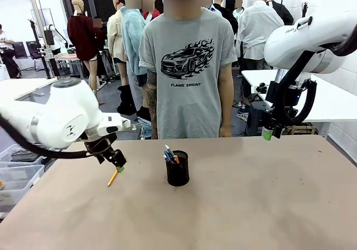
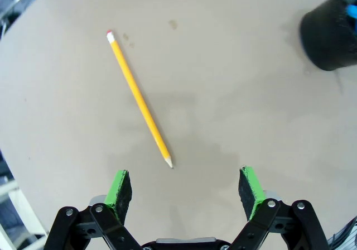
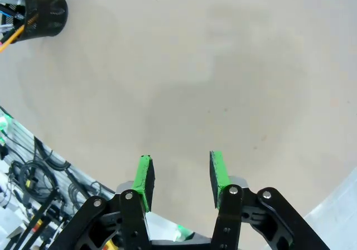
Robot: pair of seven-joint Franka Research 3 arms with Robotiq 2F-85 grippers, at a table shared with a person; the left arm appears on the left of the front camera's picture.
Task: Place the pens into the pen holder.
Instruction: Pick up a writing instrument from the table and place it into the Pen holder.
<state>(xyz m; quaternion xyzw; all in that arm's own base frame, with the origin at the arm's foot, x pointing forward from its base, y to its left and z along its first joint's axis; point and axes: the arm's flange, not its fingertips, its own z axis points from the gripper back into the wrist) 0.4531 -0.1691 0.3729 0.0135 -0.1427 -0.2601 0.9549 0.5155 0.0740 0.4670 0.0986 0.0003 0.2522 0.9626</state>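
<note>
At the centre of the matte tan surface [image 1: 251,205], the pen holder [image 1: 177,172], a black mesh cylinder, stands upright with several pens [image 1: 170,154] leaning inside, blue and orange among them. A slim yellow pencil [image 2: 139,97] with a pink eraser tip lies flat left of the holder, beneath the left claw [image 2: 186,186], spread wide and empty. The right claw [image 3: 179,172] hangs over bare surface, moderately parted, holding nothing.

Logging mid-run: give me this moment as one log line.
left gripper: open, above pencil | pencil: flat on table, ungrasped | pen holder: upright, several pens inside | right gripper: open, empty
</note>
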